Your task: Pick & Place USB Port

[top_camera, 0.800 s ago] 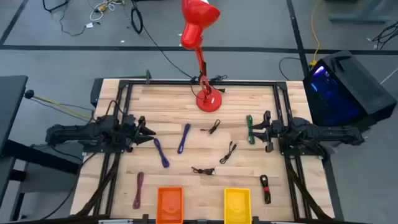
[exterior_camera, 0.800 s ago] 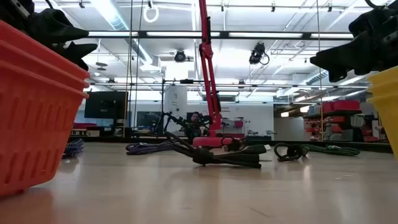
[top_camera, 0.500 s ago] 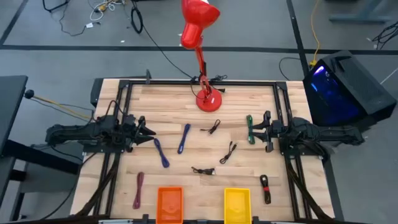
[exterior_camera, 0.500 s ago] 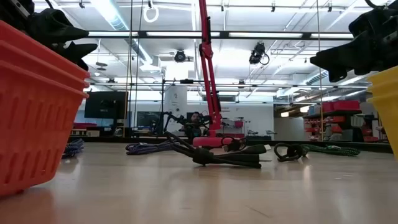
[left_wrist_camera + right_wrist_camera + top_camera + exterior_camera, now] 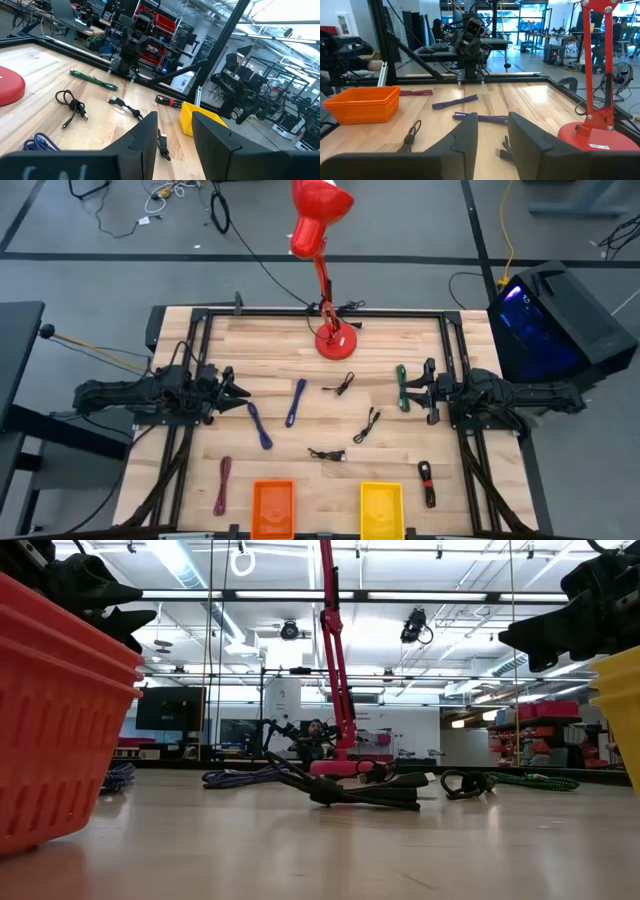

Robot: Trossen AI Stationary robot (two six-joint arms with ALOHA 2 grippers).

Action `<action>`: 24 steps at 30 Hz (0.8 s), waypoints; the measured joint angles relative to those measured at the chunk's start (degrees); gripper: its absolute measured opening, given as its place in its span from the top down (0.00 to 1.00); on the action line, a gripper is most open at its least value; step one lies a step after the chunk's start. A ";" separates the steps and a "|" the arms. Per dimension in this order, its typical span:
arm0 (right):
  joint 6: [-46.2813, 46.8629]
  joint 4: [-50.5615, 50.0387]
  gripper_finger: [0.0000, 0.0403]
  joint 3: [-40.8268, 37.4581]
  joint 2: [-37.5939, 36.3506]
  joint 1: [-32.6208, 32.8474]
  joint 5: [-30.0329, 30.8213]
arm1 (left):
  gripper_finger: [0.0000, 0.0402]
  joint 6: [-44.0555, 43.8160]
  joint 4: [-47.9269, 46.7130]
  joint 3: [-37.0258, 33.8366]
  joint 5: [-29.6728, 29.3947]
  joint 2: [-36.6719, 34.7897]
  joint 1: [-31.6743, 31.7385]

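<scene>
Baskets are sitting at the near edge, the orange basket (image 5: 272, 506) beside the yellow basket (image 5: 380, 507). Beyond them, black USB cables (image 5: 327, 454) are lying loose mid-table among blue cords (image 5: 296, 402). Farther out, the left gripper (image 5: 238, 392) and right gripper (image 5: 405, 390) are hovering at opposite sides, fingers parted, gripping nothing. At the far edge, the red lamp (image 5: 335, 340) is standing.

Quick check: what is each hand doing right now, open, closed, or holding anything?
Left hand: open, holding nothing, at the table's left edge.
Right hand: open, holding nothing, at the table's right edge.
</scene>
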 joint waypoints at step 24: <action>0.00 -0.01 0.72 -0.01 0.01 0.00 -0.01 | 0.69 0.00 4.34 0.01 -2.98 -0.01 0.00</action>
